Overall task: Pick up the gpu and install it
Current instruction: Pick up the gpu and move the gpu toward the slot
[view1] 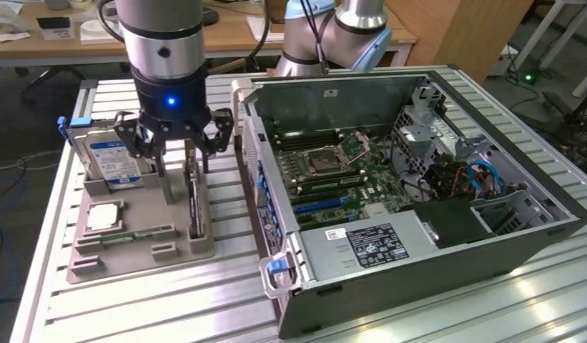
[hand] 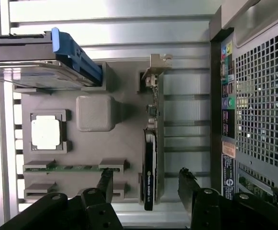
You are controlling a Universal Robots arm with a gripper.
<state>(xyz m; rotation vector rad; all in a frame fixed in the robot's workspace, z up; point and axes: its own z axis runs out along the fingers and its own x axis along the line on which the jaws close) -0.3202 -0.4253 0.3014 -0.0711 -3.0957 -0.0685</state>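
Note:
The gpu [view1: 193, 204] stands on its edge in a slot of the grey holder tray [view1: 179, 250], just off the open computer case [view1: 417, 179] toward the exterior view's left. In the wrist view the gpu [hand: 150, 158] is a thin green card with a black cooler block on one face. Its silver bracket [hand: 158, 64] is at the end farthest from the fingers. My gripper [view1: 179, 153] hangs above the tray, over the card's end. It is open, and my gripper [hand: 147, 184] has one dark finger on either side of the card, neither touching it.
On the tray are a silver hard drive [view1: 112, 161] in a blue-handled caddy, a processor chip [view1: 102, 216] and a narrow memory stick [view1: 136, 234]. The case's motherboard [view1: 341, 179] lies exposed. The case wall [hand: 258, 110] stands close beside the tray. Desks stand behind.

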